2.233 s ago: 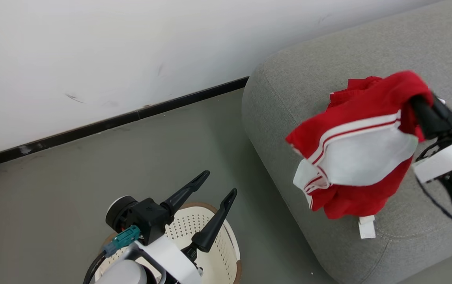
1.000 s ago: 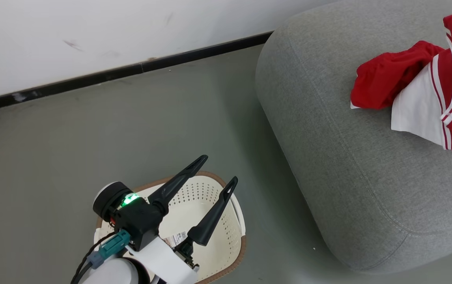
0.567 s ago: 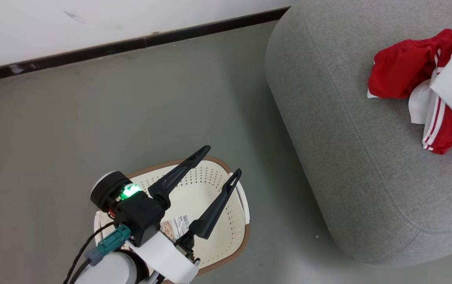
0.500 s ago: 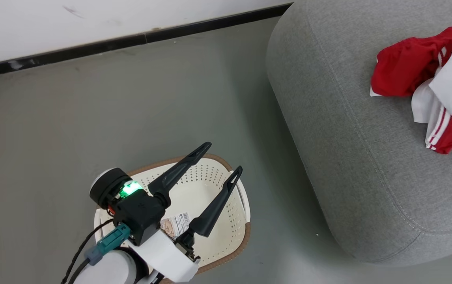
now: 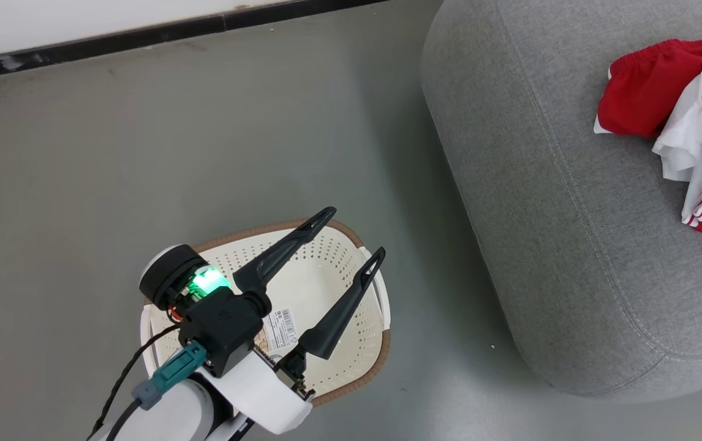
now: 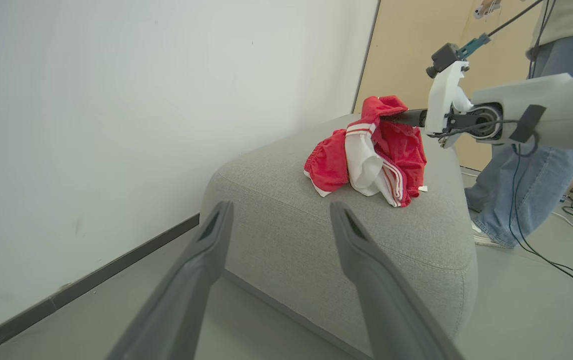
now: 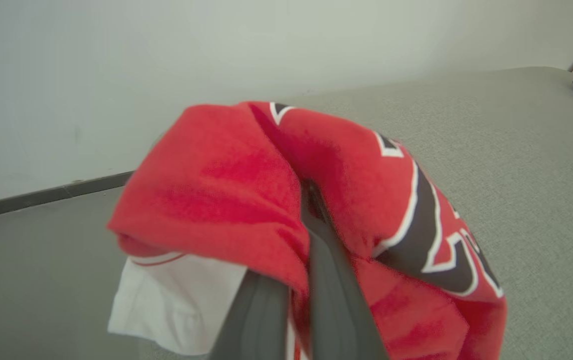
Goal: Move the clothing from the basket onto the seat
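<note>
The jersey (image 7: pixel 216 195) now lies lower, on the sofa (image 5: pixel 547 214).
Right end effector (image 6: pixel 405 117) grips it, left end effector (image 5: pixel 356 231) gapes over the empty-looking basket (image 5: pixel 320 275); we should release next.

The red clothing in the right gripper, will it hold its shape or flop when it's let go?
Probably floppy: the clothing drapes from the right gripper in loose folds. Likely light, since one pinch lifts it. It should slump into a heap on the seat, not roll.
</note>
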